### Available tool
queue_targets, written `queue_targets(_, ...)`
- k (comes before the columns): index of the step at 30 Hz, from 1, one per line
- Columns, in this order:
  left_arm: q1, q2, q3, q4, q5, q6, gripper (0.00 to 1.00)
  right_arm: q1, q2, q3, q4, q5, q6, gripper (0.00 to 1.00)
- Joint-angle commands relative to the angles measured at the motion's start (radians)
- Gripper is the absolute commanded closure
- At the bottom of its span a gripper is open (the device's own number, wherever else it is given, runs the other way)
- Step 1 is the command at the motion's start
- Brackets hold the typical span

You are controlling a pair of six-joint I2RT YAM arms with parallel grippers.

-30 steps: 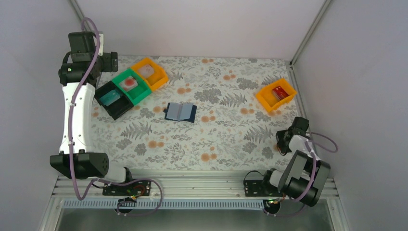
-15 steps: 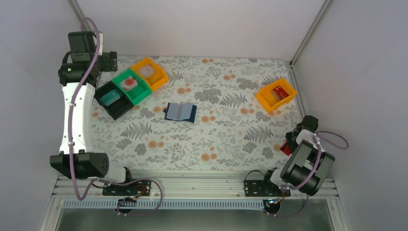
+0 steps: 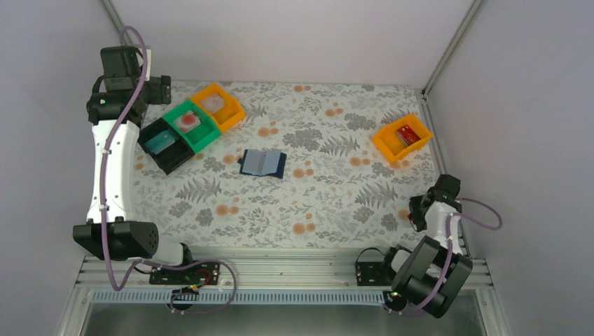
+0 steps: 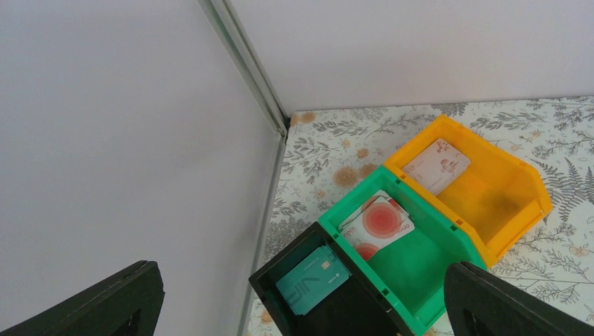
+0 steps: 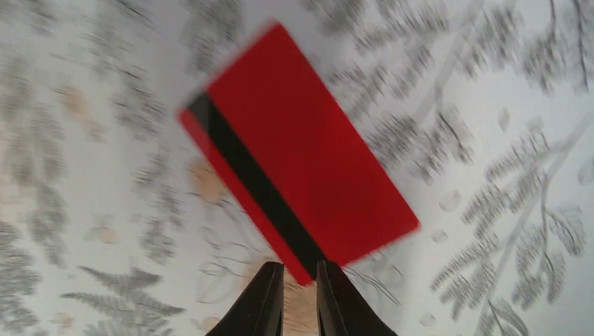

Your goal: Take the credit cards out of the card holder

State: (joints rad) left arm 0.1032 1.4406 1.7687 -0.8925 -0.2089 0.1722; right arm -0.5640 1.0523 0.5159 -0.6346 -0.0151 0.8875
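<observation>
Right gripper (image 5: 299, 269) is over red card (image 5: 301, 168) at near right.
Fingers nearly closed, just above one corner, probably for binning; left gripper (image 4: 301, 273) gapes empty above far-left bins (image 4: 329, 222); card holder (image 3: 262, 163) lies open, centre scene.

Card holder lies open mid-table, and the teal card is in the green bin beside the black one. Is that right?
Not quite. The teal card lies in the black bin; the green bin beside it holds pale cards with red circles. The left wrist view shows it. The card holder does lie open mid-table.
</observation>
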Motion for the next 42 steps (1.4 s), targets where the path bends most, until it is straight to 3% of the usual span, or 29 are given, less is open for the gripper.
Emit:
queue_targets(1,0.003,-0.019,-0.007,0.024,-0.004,0.015,0.00,-0.021,0.059,-0.013,-0.125,-0.049,0.071,0.82)
queue_targets(8,0.004,-0.031,-0.021,0.039,0.006,0.031,0.00,-0.085,0.082,-0.052,-0.113,-0.041,0.087,0.78)
queue_targets(20,0.004,-0.023,0.011,0.035,-0.029,0.049,0.00,-0.115,0.208,-0.074,0.097,-0.053,0.103,0.87)
queue_targets(42,0.004,0.016,0.041,0.022,-0.094,0.062,0.00,-0.124,0.441,0.054,0.281,-0.033,0.168,0.89)
